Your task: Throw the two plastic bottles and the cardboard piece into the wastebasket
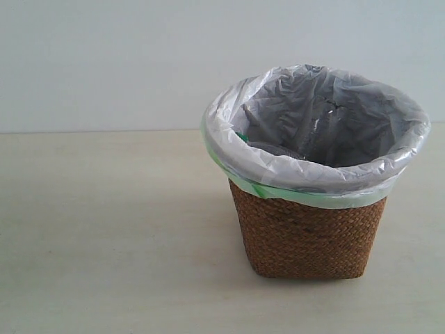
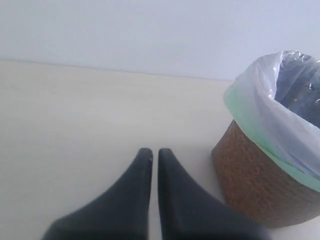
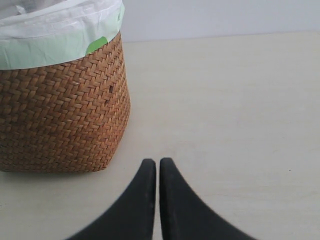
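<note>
The wastebasket (image 1: 306, 236), brown wicker lined with a grey-white bag with a green edge, stands right of centre on the table. Inside it I make out a grey shape (image 1: 274, 148) and a bit of green (image 1: 241, 137) by the near-left rim; I cannot tell what they are. No bottle or cardboard piece shows clearly in any view. My left gripper (image 2: 155, 152) is shut and empty above the table, with the wastebasket (image 2: 260, 180) beside it. My right gripper (image 3: 158, 162) is shut and empty too, the wastebasket (image 3: 60, 120) standing apart from it. Neither gripper appears in the exterior view.
A pale beige table (image 1: 104, 243) spreads around the basket, and a plain light wall (image 1: 104, 62) rises behind it.
</note>
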### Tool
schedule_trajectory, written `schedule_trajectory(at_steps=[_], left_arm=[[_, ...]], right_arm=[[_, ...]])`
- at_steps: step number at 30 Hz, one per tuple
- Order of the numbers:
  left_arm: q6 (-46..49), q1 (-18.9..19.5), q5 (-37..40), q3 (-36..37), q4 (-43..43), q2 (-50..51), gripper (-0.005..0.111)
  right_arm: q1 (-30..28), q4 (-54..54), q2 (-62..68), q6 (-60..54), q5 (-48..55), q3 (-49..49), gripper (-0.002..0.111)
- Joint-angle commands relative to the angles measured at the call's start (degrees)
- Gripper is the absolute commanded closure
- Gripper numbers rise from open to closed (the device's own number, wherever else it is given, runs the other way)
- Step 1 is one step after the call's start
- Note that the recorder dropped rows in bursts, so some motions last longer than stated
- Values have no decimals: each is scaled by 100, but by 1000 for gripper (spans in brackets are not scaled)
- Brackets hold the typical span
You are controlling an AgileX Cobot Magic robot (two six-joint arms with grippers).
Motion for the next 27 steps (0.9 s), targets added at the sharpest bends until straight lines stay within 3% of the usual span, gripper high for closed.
schedule_trajectory(at_steps=[1, 14, 18, 22, 27], left_arm=[[-21, 12, -104, 473, -151, -704, 103], [-6, -104, -113, 561, -111, -1446, 103], [155, 78, -179, 628, -138, -1931, 103], [562, 401, -916, 1241, -127, -2642, 103], [522, 880, -2677, 2739, -152, -3500, 103]], right_arm=[[-9, -9, -35, -14, -33, -2, 108], [-9, -9, -35, -14, -33, -2, 108], [2, -9, -35, -14, -33, -2, 108], [2, -9, -35, -14, -33, -2, 108], [2, -9, -35, -14, -33, -2, 108]])
